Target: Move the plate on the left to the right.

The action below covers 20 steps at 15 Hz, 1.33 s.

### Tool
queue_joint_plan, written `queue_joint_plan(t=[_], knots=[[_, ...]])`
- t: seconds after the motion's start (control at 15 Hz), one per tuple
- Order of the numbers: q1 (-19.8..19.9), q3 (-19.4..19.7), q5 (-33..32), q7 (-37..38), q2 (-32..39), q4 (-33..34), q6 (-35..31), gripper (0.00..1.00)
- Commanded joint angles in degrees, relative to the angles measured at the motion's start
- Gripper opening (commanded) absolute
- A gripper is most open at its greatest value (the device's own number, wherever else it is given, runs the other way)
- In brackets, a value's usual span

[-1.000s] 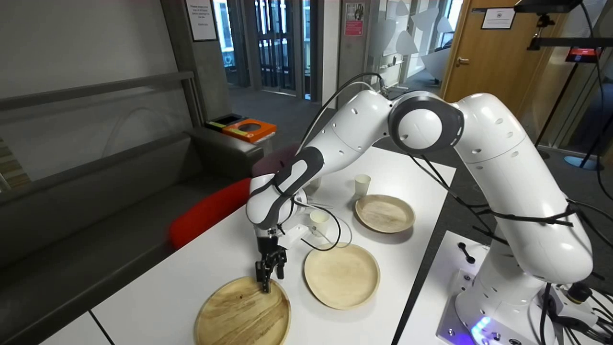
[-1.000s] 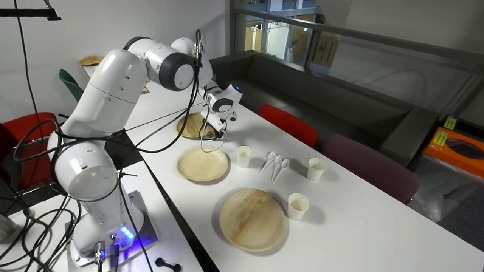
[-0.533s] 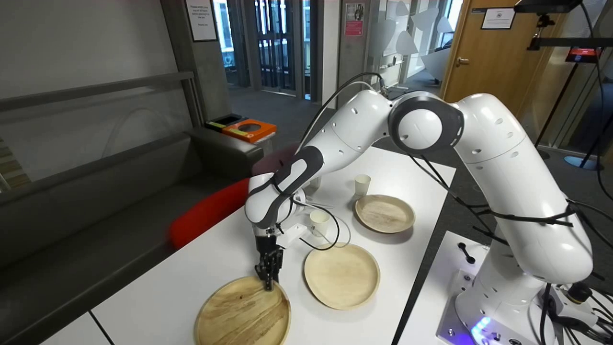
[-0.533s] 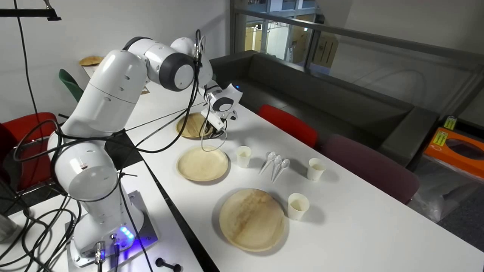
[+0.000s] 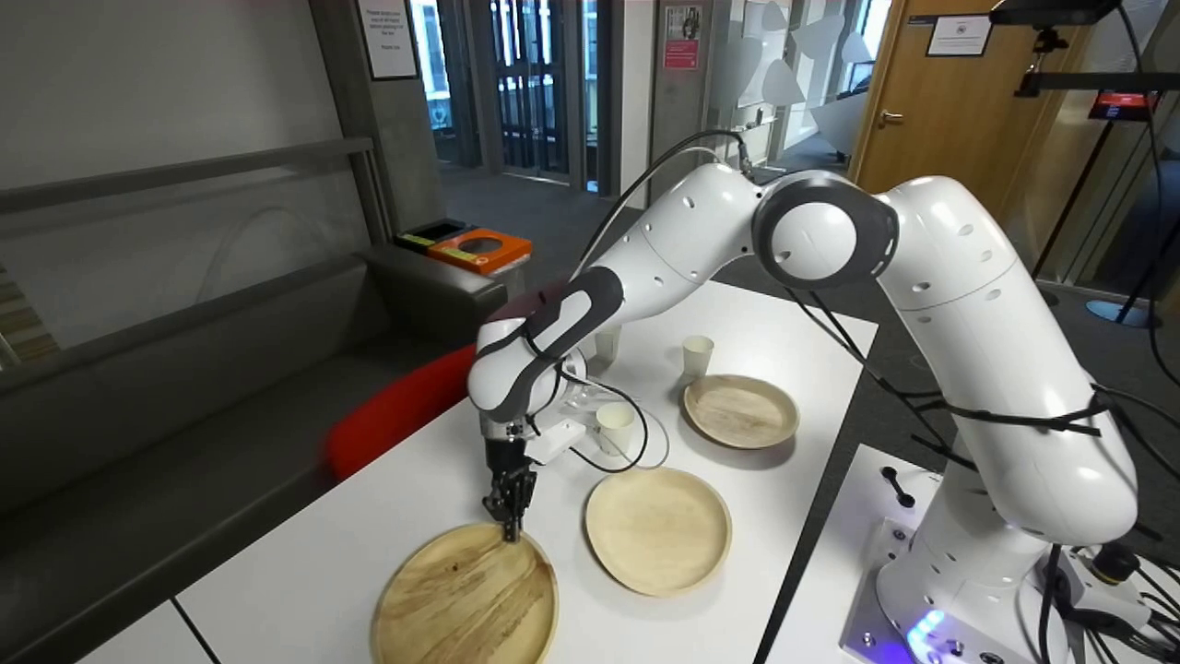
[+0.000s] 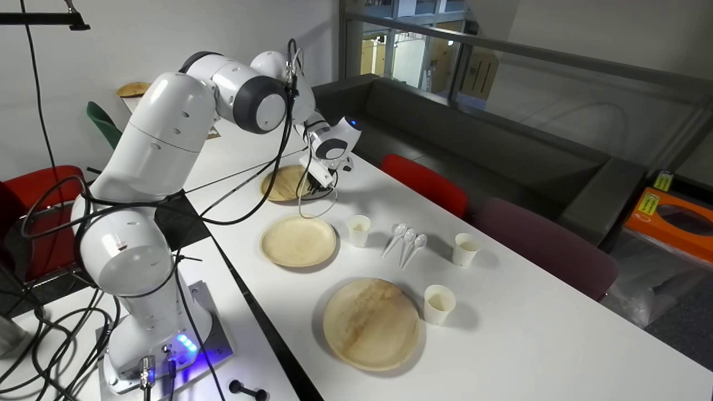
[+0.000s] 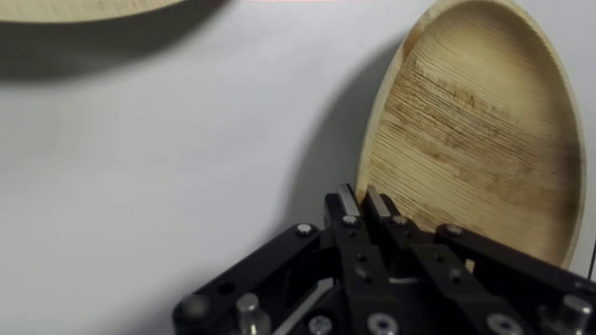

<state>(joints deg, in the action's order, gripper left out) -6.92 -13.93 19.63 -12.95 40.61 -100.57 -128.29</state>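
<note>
The plate, round and golden-brown with dark streaky grain, lies at the table's left end in an exterior view, and behind the wrist and cables in an exterior view. My gripper is shut on its rim, one finger outside and one inside. In the wrist view the plate fills the right side, with a dark shadow along its outer edge. That held edge looks slightly raised. From outside, the gripper points down at the rim nearest the arm.
A paler smooth plate lies close beside, and its edge shows in the wrist view. Farther along is a raised-rim dish. Cups and white spoons stand and lie on the table. A loose cable hangs by the wrist.
The jaws have gone from open to shut on the plate's rim. The arm has then risen a little, and the held edge of the plate has shifted slightly up with it.
</note>
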Motion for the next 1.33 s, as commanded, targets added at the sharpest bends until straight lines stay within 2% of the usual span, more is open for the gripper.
queue_joint_plan(t=[0.0, 0.4, 0.73, 1.27], knots=[[2.54, -1.64, 1.84, -0.85, -4.74, -2.12, -0.73, 0.02], [4.75, 1.64, 1.3, 1.58, -6.57, -0.3, -1.09, 0.02], [8.33, 5.62, 1.42, 3.37, -6.24, 0.02, -1.16, 0.02], [13.29, 7.69, 4.73, 4.33, -6.23, 0.62, -0.93, 0.02]])
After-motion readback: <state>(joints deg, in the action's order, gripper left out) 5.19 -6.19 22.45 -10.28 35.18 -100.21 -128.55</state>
